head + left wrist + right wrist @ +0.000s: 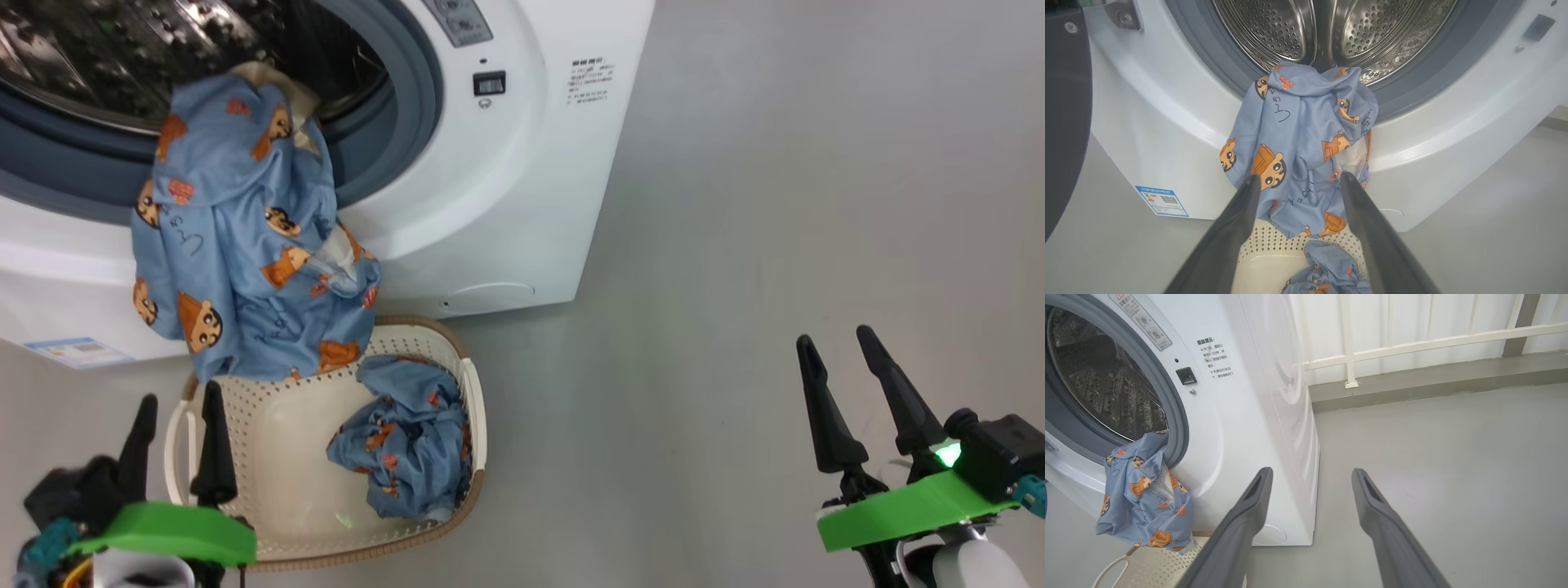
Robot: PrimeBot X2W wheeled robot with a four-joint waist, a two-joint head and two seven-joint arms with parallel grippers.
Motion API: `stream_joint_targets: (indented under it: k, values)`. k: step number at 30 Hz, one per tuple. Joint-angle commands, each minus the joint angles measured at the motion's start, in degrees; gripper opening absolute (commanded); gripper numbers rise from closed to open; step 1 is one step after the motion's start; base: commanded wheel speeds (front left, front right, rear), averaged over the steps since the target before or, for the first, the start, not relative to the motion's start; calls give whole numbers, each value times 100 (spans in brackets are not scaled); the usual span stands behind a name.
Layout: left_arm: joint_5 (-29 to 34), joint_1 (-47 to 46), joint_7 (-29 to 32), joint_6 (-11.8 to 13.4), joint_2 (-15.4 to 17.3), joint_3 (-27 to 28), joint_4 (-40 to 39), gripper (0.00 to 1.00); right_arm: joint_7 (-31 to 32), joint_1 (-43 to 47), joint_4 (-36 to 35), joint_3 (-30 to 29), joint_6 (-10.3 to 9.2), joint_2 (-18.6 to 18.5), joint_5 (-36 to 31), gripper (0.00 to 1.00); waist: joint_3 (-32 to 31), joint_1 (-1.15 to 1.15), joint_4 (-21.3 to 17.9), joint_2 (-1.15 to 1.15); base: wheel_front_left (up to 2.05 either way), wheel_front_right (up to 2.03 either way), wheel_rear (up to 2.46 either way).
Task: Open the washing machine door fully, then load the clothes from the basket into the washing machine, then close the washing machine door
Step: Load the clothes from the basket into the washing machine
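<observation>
Left gripper (pixel 181 392) and right gripper (pixel 834 333) stood spread, empty, above grey floor (pixel 735 245). Clothes (pixel 237 245) draped from the washing machine (pixel 506 188) mouth into the basket (pixel 478 408); the blue label sticker (pixel 77 351) was unreadable.

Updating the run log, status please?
Left gripper and right gripper open, empty. One blue garment hangs half out of the washer mouth; second garment in basket. Hanging garment would likely block the door.

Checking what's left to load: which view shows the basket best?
Head view: nearly the whole basket from above, blue garment inside. Left wrist view: a strip framed by the left tool. Right wrist view: one corner and handle.
</observation>
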Motion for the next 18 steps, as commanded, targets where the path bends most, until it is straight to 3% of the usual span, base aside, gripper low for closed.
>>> stream_joint_targets:
  k: [1, 18]
  values:
    - [-77, -259, -32, -14, 214, 149, 32, 100, -43, -143, -157, 125, 48, -30, -45, 100, 176, 0, -23, 0, 0, 0, 0]
    - [-525, -1817, -32, -14, 785, -337, 1613, 100, -43, -641, -208, 220, 48, 64, -75, 100, 1013, 0, -138, 0, 0, 0, 0]
